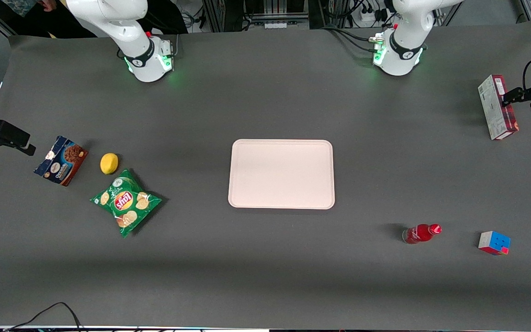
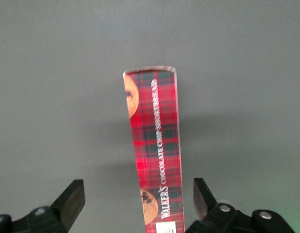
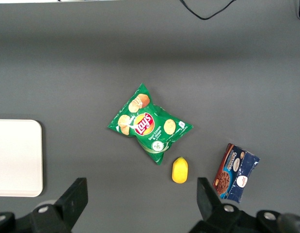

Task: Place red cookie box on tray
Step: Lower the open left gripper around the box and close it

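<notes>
The red cookie box (image 1: 497,107) is a long red plaid carton with a whitish side panel. It stands on its narrow long side on the table at the working arm's end. My left gripper (image 1: 507,99) is right above it. In the left wrist view the gripper (image 2: 138,191) is open, its jaws wide apart on either side of the box (image 2: 154,145). One finger (image 2: 202,191) is close beside the carton; the other is well clear. The pale pink-beige tray (image 1: 281,203) lies empty at the table's middle and also shows in the right wrist view (image 3: 16,160).
A red bottle (image 1: 421,233) lies on its side, and a colour cube (image 1: 494,243) sits nearer the front camera than the box. Toward the parked arm's end are a green chips bag (image 1: 126,202), a lemon (image 1: 109,163) and a blue chocolate cookie box (image 1: 61,160).
</notes>
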### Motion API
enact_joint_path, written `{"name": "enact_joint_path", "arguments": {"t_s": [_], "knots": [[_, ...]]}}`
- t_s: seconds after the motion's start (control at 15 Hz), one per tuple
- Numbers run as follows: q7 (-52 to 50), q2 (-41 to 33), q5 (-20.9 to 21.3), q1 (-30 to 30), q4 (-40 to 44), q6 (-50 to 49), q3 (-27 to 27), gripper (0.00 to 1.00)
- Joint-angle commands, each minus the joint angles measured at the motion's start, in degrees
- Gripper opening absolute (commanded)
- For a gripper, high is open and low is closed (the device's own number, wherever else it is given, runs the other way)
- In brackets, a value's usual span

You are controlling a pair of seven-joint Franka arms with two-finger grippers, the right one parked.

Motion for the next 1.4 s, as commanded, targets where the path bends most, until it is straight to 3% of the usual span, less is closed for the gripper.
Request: {"name": "enact_joint_path", "arguments": {"t_s": [0.0,0.27,1.2,1.33], "knots": [[1.03,1.74,-1.29,0.18,-0.56,0.8,1.65,1.0],[0.59,2.63,-6.57,-0.26,-0.56,-1.48,1.56,1.0],[-2.66,5.79,-6.75,-1.32,-3.2,4.93,1.47,1.0],[-3.1,5.79,-6.75,-1.58,-3.2,4.67,1.56,0.89]]}}
